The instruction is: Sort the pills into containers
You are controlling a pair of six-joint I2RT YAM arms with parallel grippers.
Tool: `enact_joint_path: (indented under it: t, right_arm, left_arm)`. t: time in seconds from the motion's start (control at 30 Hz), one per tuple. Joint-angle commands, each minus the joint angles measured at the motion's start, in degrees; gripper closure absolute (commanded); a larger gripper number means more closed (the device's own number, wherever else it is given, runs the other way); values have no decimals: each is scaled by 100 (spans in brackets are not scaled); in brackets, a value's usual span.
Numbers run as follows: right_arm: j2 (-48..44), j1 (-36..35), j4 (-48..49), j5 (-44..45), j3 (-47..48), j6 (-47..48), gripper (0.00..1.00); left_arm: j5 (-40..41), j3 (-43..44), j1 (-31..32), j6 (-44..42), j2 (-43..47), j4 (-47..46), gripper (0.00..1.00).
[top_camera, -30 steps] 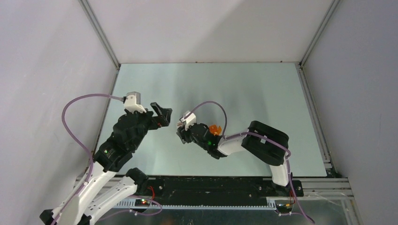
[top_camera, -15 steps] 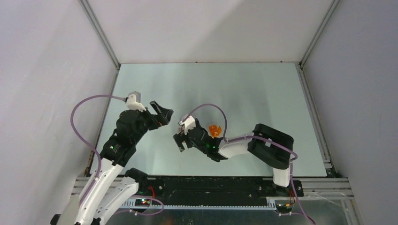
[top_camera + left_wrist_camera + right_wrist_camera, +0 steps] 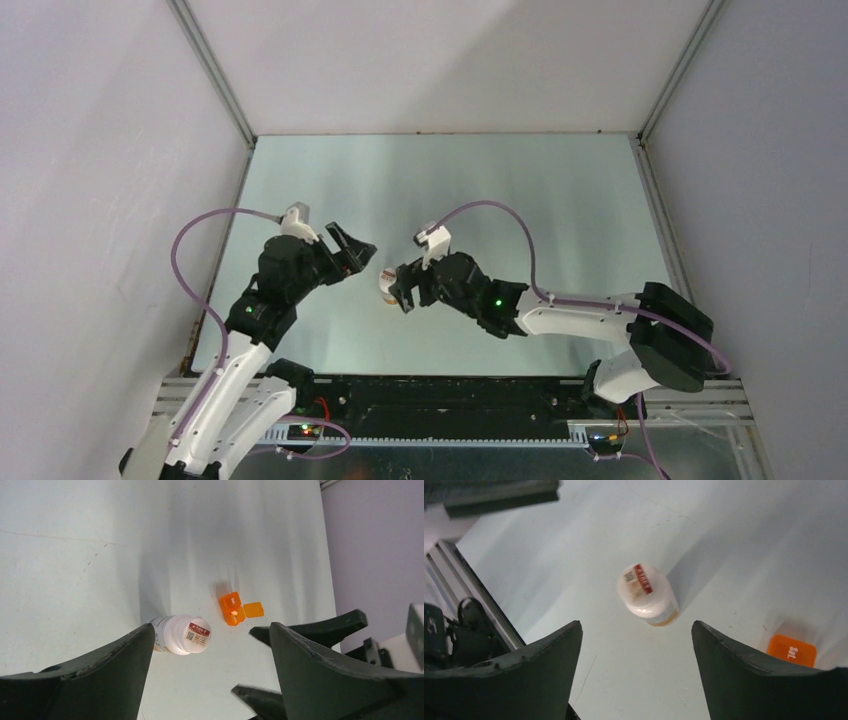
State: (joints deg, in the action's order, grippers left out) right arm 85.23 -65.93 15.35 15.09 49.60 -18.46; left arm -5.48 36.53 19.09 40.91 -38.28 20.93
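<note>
Two containers near mid-table, just apart: white pill bottle (image 3: 181,635), capped, contents hidden; orange box (image 3: 235,611), contents unclear. Facing the bottle from either side, left gripper (image 3: 355,250) and right gripper (image 3: 398,290), both angled downward, fingers (image 3: 100,680) spread wide, holding nothing. Table (image 3: 560,200) edges well apart from the bottle on every side.

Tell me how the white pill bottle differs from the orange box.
The white pill bottle is round and capped; the orange box is square-sided. The bottle is clearly bigger than the box. The bottle's top carries a red-marked label; the box reads "Sat." Both sit on the table, apart from each other.
</note>
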Motion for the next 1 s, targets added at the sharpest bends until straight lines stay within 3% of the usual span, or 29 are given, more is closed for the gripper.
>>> enact_joint_path:
  t: [0.0,0.07,0.13,0.33,0.5,0.63,0.83,0.97]
  right_arm:
    - [-291,660,-621,-606,-39,-997,25]
    - [-277,968,-758,-1000,-20,-1350,35]
    - [-264,1127,-838,-1249,14,-1534,38]
    - [-61,1304,-1211,-1826,519,-1855,40]
    - [257,1364,-1389,-2180,991,-2027,40]
    - [560,1364,-1698,-2118,1336,-1941,39]
    - [1026,1372,-2427,-1789,1908,-1957,43]
    - [1312,1235,-3230,-1031,2408,-1641,44]
  left_arm:
    - [-79,-113,-47,109,-114,-123,12]
    - [-53,-196,-52,88,-186,-125,16]
    - [-80,-282,-53,75,-264,-180,22]
    - [-366,-452,-49,75,-541,-485,36]
    - [-560,-472,-52,18,-877,-630,39]
    - [-546,-469,-53,-78,-993,-589,43]
    - [956,-339,-51,-140,-1003,514,49]
    - [1060,-413,-50,-69,-970,587,49]
